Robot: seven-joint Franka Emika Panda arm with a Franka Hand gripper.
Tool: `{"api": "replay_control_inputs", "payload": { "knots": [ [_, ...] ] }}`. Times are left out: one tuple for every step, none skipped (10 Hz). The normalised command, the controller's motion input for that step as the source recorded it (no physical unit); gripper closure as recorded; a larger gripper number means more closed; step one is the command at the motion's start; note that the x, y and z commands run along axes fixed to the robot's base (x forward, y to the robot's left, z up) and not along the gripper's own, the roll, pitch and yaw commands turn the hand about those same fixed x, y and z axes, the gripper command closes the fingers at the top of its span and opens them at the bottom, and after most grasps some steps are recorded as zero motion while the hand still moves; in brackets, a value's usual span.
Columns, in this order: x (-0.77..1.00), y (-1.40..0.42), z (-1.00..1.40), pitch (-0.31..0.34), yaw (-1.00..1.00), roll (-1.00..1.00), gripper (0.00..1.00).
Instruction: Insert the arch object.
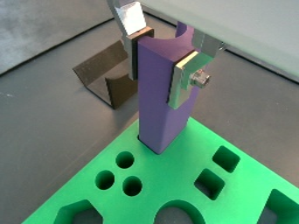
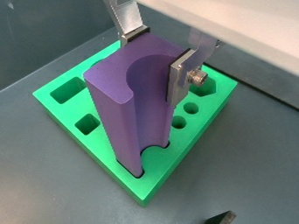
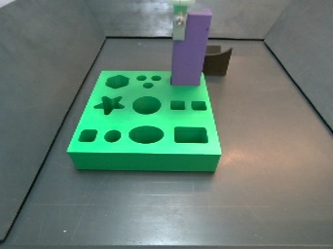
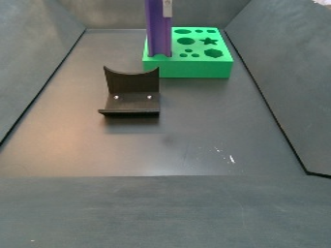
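Observation:
My gripper (image 1: 163,57) is shut on a tall purple column (image 1: 158,96) with a semicircular groove down one face, an arch in cross-section. It also shows in a wrist view (image 2: 128,114). One silver finger (image 2: 132,39) presses the flat back and the other the grooved face's edge, near the top. The column stands upright with its lower end in a recess at a corner of the green board (image 1: 152,171), as both side views show (image 3: 193,49) (image 4: 157,24). No small dark block shows. The only dark piece is the fixture (image 4: 130,92) on the floor, apart from the board.
The green board (image 3: 143,160) has several other shaped holes: star, circles, squares, hexagon. The fixture (image 3: 221,60) stands close beside the column's corner of the board (image 1: 105,74). Grey walls ring the dark floor.

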Motion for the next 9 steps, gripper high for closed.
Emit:
{"api": "replay_control_inputs", "payload": {
  "knots": [
    [0.05,0.00,-0.48,0.000,0.00,0.00,1.00],
    [0.14,0.00,-0.50,0.049,-0.01,0.00,1.00],
    [0.13,0.01,-0.35,0.036,0.00,0.00,1.00],
    [0.05,0.00,-0.32,0.001,0.00,0.00,1.00],
    [0.03,0.00,-0.31,0.006,0.00,0.00,1.00],
    [0.02,0.00,-0.30,0.019,0.00,0.01,1.00],
    [0.03,0.00,-0.26,0.013,0.00,0.00,1.00],
    [0.00,0.02,0.00,0.000,0.00,-0.02,1.00],
    [0.00,0.00,0.00,0.000,0.00,0.00,1.00]
  ]
}}
